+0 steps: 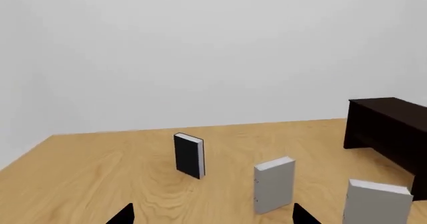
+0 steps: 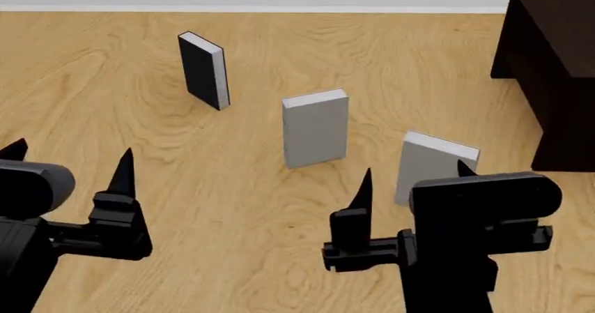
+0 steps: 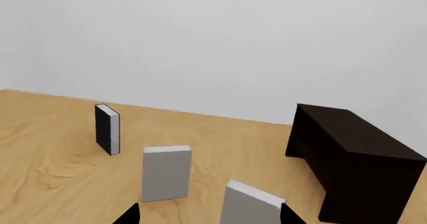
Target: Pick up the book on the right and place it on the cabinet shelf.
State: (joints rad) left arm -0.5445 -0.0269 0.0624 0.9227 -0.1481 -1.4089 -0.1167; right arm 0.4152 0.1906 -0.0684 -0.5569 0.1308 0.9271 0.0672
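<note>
The book on the right (image 2: pixel 428 165) is plain grey with a white page edge and stands upright on the wooden floor. It also shows in the right wrist view, book (image 3: pixel 248 207), and in the left wrist view, book (image 1: pixel 375 203). My right gripper (image 2: pixel 416 175) is open just short of it, with its fingertips to either side of the book's width. My left gripper (image 2: pixel 71 155) is open over bare floor and holds nothing. The dark cabinet (image 2: pixel 556 62) stands at the far right. Only its flat top board (image 3: pixel 357 134) and outer walls show; any inner shelf is hidden.
A second grey book (image 2: pixel 315 127) stands upright left of the first. A black-covered book (image 2: pixel 203 70) stands farther back left. Wooden floor (image 2: pixel 233 208) runs to a white wall (image 3: pixel 213 39). The cabinet's side (image 3: pixel 313 149) is close to the right book.
</note>
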